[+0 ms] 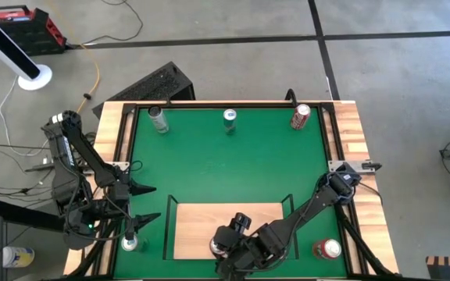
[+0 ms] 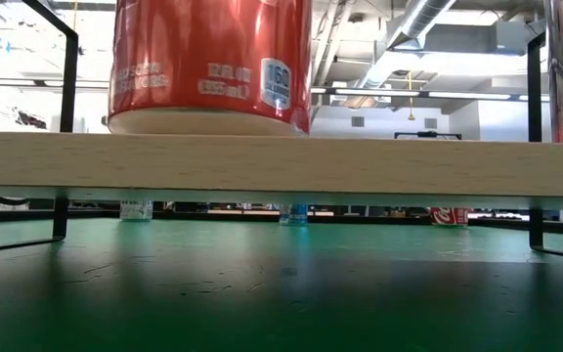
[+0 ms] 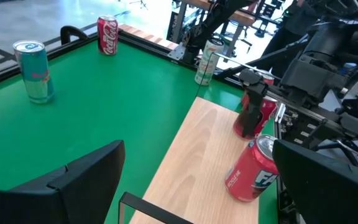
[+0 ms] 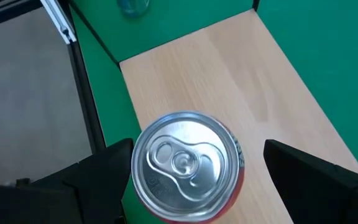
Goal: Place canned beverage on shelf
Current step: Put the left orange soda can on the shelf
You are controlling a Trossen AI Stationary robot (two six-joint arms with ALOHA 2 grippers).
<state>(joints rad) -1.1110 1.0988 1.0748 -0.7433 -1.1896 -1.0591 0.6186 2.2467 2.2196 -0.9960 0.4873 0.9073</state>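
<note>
A red canned beverage [image 4: 184,163] stands upright on its base on the pale-wood shelf [image 1: 209,218], close to the shelf's near edge. It also shows in the low view [image 2: 208,64] and the left wrist view [image 3: 252,171]. My right gripper [image 4: 197,144] is open. The can shows between its two fingers from above, with a clear gap on the far side. In the left wrist view one right finger [image 3: 250,112] stands just beyond the can toward the table's right, and no touch shows. My left gripper [image 1: 156,204] waits open over the mat, left of the shelf.
Three cans stand along the far edge: silver [image 1: 158,119], teal [image 1: 230,119], red [image 1: 301,117]. One more can [image 1: 131,243] sits at the near left and a red one [image 1: 328,248] at the near right. Thin black rails [image 1: 169,226] edge the shelf.
</note>
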